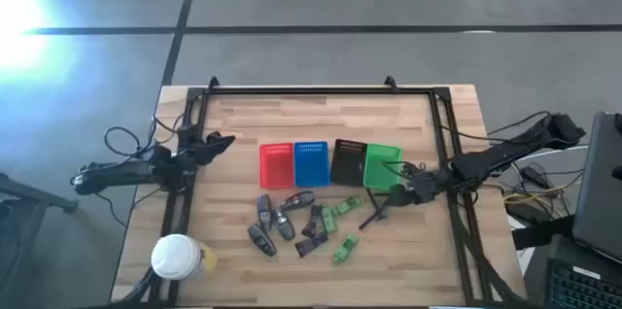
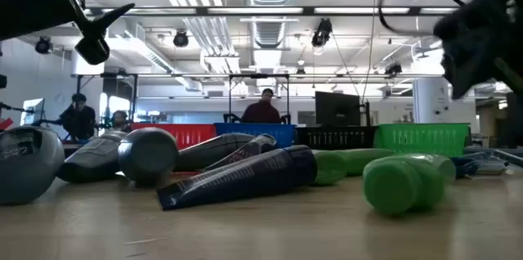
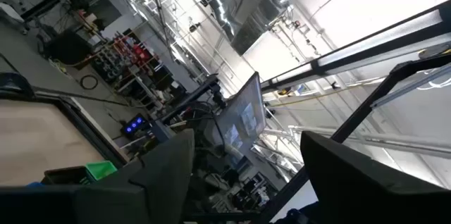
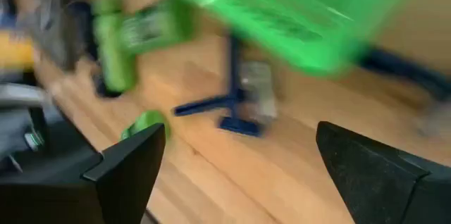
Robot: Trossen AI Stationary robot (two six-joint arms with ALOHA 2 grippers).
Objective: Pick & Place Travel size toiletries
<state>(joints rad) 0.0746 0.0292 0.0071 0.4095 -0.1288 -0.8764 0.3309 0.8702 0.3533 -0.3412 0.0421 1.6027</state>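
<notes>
Right gripper by the green tray, left arm waiting at the worktop's left edge.

High view: the toiletries [image 1: 306,222] lie scattered on the worktop [image 1: 428,260] in front of the trays [image 1: 328,162]; the right gripper [image 1: 397,195] hovers just beside the green tray [image 1: 382,166]. Low view: tubes and green bottles [image 2: 404,180] lie flat. Right wrist view: its fingers [image 4: 130,171] are spread, holding nothing, over a blurred, perhaps blue, razor [image 4: 229,108]. Left wrist view: the left gripper [image 3: 246,182] fingers are parted, empty.
</notes>
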